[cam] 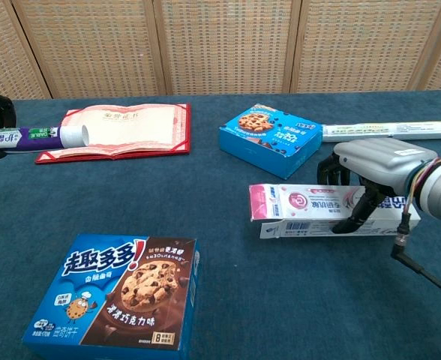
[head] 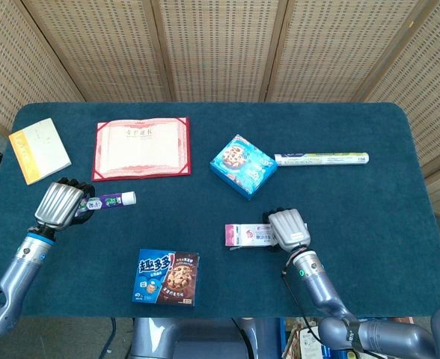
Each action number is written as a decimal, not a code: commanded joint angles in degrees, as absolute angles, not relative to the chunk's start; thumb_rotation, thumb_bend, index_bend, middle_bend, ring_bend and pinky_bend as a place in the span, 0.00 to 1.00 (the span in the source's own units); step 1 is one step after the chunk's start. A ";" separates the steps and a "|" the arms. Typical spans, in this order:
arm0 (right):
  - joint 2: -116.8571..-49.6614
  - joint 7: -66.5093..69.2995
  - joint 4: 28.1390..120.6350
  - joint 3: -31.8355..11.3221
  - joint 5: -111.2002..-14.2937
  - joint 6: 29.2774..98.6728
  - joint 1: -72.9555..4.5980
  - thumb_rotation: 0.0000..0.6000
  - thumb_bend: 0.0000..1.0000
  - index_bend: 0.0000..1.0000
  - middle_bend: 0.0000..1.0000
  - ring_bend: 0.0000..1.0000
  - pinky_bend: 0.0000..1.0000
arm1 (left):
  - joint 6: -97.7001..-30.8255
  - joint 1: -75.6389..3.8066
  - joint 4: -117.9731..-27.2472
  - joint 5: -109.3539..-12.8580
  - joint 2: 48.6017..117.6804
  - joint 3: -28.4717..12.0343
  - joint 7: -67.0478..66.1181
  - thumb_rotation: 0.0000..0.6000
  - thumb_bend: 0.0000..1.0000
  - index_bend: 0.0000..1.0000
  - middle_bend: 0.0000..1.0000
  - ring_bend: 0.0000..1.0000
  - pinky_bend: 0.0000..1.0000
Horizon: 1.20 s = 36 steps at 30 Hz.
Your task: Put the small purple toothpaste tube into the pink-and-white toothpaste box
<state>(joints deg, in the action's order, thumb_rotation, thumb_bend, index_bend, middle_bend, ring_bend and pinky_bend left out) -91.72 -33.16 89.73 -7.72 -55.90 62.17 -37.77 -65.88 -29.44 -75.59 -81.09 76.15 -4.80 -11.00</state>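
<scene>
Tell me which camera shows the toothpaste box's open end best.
The chest view: the box lies side-on and close, its open pink end and loose flap facing left, with the right hand gripping its far end. The head view shows the box only small, from above, flap barely visible.

Left hand [head: 58,203] — raised at the middle left, forearm angled up from the edge, fingers [head: 80,212] curled in a grip. Right hand [head: 288,228] — near right, palm down, fingers [cam: 333,171] clasped over what it holds.
</scene>
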 commanded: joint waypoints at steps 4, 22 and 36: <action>-91.35 -34.21 94.01 -10.46 -51.51 63.33 -37.86 1.00 0.18 0.62 0.52 0.40 0.48 | -66.32 -29.40 -76.16 -81.56 75.80 -4.80 -10.86 1.00 0.47 0.86 0.64 0.44 0.41; -87.76 -35.11 104.25 -16.05 -48.12 65.52 -40.96 1.00 0.18 0.63 0.53 0.41 0.48 | -66.70 -30.30 -79.89 -83.39 75.16 -5.02 -10.64 1.00 0.47 0.86 0.64 0.44 0.41; -88.60 -35.86 105.59 -16.31 -45.70 66.36 -43.18 1.00 0.18 0.63 0.53 0.41 0.48 | -62.12 -34.34 -90.69 -83.23 68.75 -7.35 -10.36 1.00 0.47 0.86 0.64 0.44 0.41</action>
<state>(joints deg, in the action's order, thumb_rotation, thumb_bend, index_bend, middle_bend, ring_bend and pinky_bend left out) -88.49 -35.92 105.75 -16.24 -45.87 66.45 -42.99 -62.64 -33.82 -89.87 -83.20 69.40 -7.03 -10.27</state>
